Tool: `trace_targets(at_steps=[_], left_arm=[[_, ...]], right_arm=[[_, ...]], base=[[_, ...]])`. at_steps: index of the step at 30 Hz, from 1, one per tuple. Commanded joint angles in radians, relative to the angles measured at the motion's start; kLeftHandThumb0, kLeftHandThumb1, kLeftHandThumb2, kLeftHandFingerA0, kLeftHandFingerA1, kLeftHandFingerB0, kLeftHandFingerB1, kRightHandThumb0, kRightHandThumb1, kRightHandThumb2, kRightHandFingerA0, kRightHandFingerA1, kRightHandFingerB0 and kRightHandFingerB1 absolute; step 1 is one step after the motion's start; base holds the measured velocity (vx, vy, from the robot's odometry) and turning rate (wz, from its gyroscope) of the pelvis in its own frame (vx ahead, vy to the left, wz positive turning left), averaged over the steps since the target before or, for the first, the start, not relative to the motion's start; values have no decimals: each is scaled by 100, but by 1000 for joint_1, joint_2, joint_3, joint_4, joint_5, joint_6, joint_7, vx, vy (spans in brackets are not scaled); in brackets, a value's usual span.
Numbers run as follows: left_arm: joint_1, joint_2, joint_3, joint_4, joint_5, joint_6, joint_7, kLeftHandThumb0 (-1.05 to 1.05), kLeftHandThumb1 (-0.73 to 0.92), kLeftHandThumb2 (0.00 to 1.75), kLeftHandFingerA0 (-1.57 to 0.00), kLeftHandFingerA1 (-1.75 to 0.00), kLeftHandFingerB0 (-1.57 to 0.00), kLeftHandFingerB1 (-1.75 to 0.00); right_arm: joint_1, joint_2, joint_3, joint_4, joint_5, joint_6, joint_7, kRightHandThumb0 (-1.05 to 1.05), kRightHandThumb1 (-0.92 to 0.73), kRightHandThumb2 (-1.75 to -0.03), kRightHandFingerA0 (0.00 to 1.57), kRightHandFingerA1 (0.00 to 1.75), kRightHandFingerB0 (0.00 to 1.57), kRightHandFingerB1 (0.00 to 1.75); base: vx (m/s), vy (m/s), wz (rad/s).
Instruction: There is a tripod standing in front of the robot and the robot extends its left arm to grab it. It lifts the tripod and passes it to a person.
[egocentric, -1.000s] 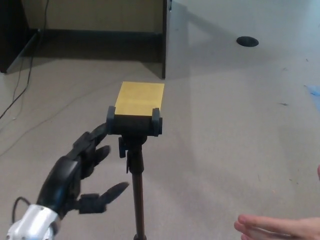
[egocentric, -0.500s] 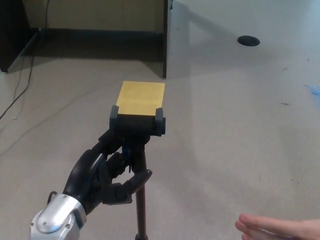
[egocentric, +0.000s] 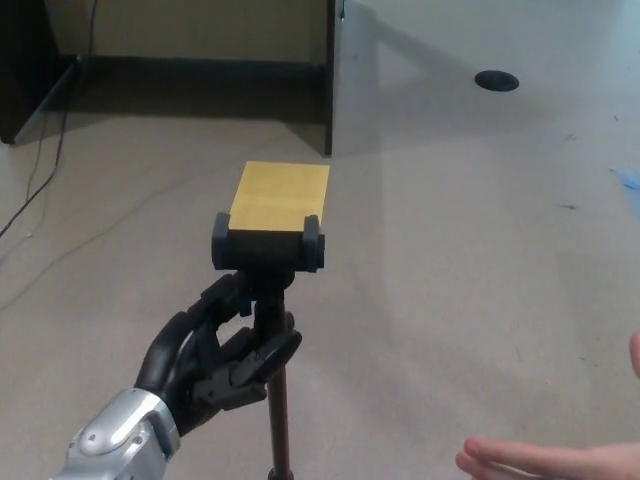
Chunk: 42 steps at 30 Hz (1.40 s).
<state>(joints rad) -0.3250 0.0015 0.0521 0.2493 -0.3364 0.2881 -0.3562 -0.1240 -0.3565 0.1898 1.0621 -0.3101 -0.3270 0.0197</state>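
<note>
A tripod stands in front of me: a thin dark pole (egocentric: 277, 420) topped by a black clamp head (egocentric: 267, 250), with a flat yellow sheet on the floor behind it. My left hand (egocentric: 215, 355) reaches in from the lower left with its black fingers curled around the pole just under the head. The tripod's feet are below the picture's edge. A person's open hand (egocentric: 540, 462) lies palm up at the bottom right, apart from the tripod. My right hand does not show.
Beige carpet floor all around. A dark partition panel (egocentric: 329, 80) stands behind the tripod, with a dark recess to its left. A thin cable (egocentric: 40, 170) runs over the floor at the left. A round black floor socket (egocentric: 497, 81) sits far right.
My left hand came in from the left and its fingers wrapped around the pole below the head. The tripod head is still level. The person's hand edged a little leftward.
</note>
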Motion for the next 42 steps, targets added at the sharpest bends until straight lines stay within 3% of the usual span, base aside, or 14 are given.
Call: trace_targets(at_steps=[1,4,8,9,10,12,15,19,21,26,31,35,40,42], left_arm=[[-37,14,-2,67,5,20,-18,-65,46,55,-12,-32,-1,-18],[-56,28,-33,120,63,-22,-1,-66,38,75,-10,-42,-2,-17],[-76,38,-63,183,110,-71,7,-65,46,56,-18,-35,0,-18],[-85,40,-74,200,126,-79,17,-65,40,60,-11,-37,-2,-16],[-88,40,-83,211,136,-91,20,-58,48,55,-15,-35,-1,-17],[-102,39,-105,242,156,-105,26,-60,38,75,-8,-44,0,-17],[-116,26,-107,268,150,-88,28,-55,48,55,-11,-32,0,-18],[-129,12,-127,293,173,-106,34,-59,36,75,-3,-43,-2,-16],[-146,2,-140,316,187,-114,41,-57,49,56,-14,-34,-3,-15],[-169,-24,-157,363,213,-151,58,-58,39,72,-12,-44,-2,-21],[-183,-42,-155,402,220,-179,71,-52,50,54,-15,-34,0,-22],[-201,-55,-152,433,228,-204,73,-57,37,73,-10,-45,0,-18],[-215,-69,-156,450,249,-217,97,-49,50,57,-20,-37,-2,-20],[-208,-81,-168,460,282,-261,151,-49,48,74,-49,-57,-6,-29]], right_arm=[[9,-9,3,-10,-5,6,2,-41,-67,-61,69,43,47,36],[10,-7,-2,-10,2,11,8,-41,-66,-60,72,44,47,36],[5,-6,-2,-14,0,28,7,-40,-67,-61,74,44,48,36],[3,-7,-1,-16,0,29,8,-47,-56,-83,66,57,42,48],[3,-8,-2,-17,2,28,11,-40,-68,-60,73,45,48,37],[1,-13,1,-17,-4,19,10,-40,-68,-60,72,44,48,37],[0,-13,5,-21,-7,21,12,-41,-67,-60,71,43,47,36],[5,-15,1,-28,1,1,20,-40,-67,-61,68,44,47,36],[1,-17,-2,-31,4,2,26,-42,-67,-60,66,43,47,36],[-9,-21,11,-35,-17,13,9,-42,-68,-60,71,44,49,37],[-10,-22,8,-36,-11,14,20,-41,-69,-61,69,43,48,37],[-15,-16,3,-28,-4,19,26,-40,-69,-61,71,44,48,37],[-15,-14,-4,-26,5,10,36,-41,-68,-61,70,44,47,36],[-6,-16,-9,-37,12,1,46,-41,-68,-61,70,45,46,36]], base=[[0,0,0],[0,0,0],[0,0,0],[0,0,0],[0,0,0],[0,0,0],[0,0,0],[0,0,0],[0,0,0],[0,0,0],[0,0,0],[0,0,0],[0,0,0],[0,0,0]])
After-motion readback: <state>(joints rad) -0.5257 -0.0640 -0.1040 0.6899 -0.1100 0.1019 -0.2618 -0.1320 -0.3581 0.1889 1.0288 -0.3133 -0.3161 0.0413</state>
